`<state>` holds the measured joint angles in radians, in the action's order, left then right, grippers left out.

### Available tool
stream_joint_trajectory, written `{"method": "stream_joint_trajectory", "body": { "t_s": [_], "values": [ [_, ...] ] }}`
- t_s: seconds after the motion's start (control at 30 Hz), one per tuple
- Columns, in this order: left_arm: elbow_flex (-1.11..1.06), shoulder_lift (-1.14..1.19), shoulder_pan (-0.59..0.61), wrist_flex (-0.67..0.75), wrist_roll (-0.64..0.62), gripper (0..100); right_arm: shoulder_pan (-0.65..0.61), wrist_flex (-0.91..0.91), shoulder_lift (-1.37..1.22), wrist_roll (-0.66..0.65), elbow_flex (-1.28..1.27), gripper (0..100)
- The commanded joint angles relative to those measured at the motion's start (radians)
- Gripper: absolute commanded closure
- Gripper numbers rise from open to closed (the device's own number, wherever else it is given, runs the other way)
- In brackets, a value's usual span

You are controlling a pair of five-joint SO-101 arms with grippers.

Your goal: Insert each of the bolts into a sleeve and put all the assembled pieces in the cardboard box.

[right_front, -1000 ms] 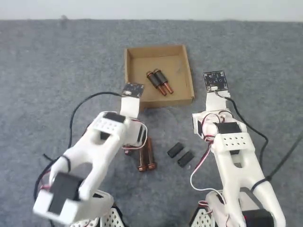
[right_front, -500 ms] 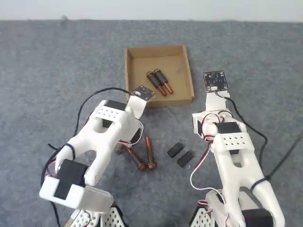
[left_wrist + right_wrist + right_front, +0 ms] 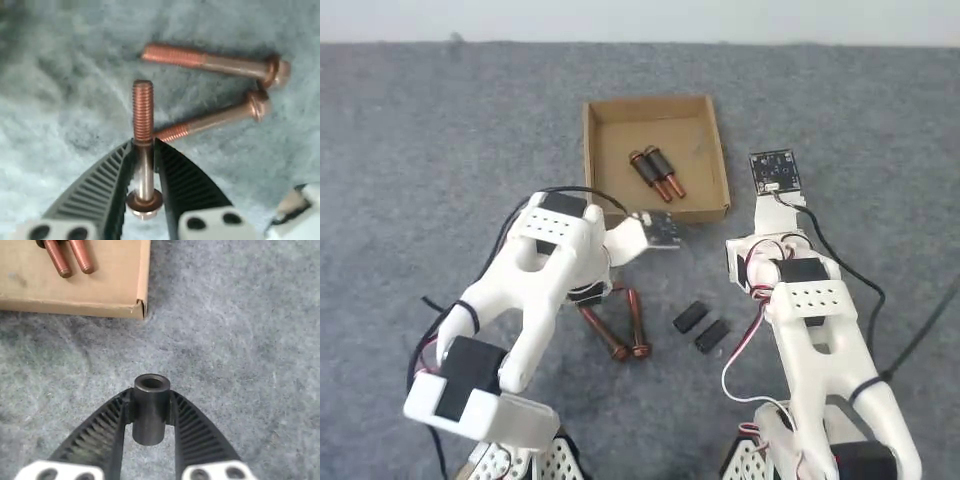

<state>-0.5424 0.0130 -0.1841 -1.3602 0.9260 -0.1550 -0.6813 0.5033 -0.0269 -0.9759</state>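
High view has the cardboard box [image 3: 620,135] far centre, two assembled pieces [image 3: 657,174] inside; my left pincer [image 3: 143,144] clamps a bolt [image 3: 142,105], my right pincer [image 3: 150,395] a sleeve [image 3: 150,420]; two loose bolts [image 3: 637,320] and two loose sleeves [image 3: 690,318] lie nearer, between my arms

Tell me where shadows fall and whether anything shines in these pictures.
Left wrist view: the smooth shank of the held bolt gleams, and the two loose bolts cast dark shadows on the carpet. Right wrist view: the sleeve looks matt, its rim catching a little light, and a band of shadow runs along the box wall. High view: light is even, with no glare.
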Motion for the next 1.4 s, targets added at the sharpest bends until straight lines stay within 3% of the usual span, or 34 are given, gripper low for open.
{"method": "stream_joint_trajectory", "body": {
  "t_s": [0.0,0.17,0.27,0.37,0.53,0.73,1.07,1.37],
  "values": [
    [0.076,0.002,-0.014,0.02,0.041,90,0.012,0.019,0.048,0.005,0.006,99.1],
    [0.096,-0.005,-0.006,0.02,0.017,70,0.012,0.019,0.048,0.005,0.006,99.1],
    [0.096,-0.008,-0.008,0.012,0.011,68,0.012,0.019,0.047,0.005,0.006,99.1],
    [0.096,-0.008,-0.011,-0.035,-0.046,74,0.01,0.019,0.047,0.005,0.006,99.1],
    [0.108,-0.008,-0.014,-0.13,-0.256,99,0.005,0.019,0.047,-0.057,0.006,99.1],
    [0.128,-0.008,-0.014,-0.221,-0.425,99,0.004,0.019,0.047,-0.071,0.006,99.1],
    [-0.074,-0.008,-0.006,0.037,-0.575,99,0.005,0.019,0.047,-0.071,0.005,99.1],
    [-0.073,0.005,0.063,0.061,-0.634,99,0.005,0.019,0.047,-0.071,0.005,99.1]
  ]
}}
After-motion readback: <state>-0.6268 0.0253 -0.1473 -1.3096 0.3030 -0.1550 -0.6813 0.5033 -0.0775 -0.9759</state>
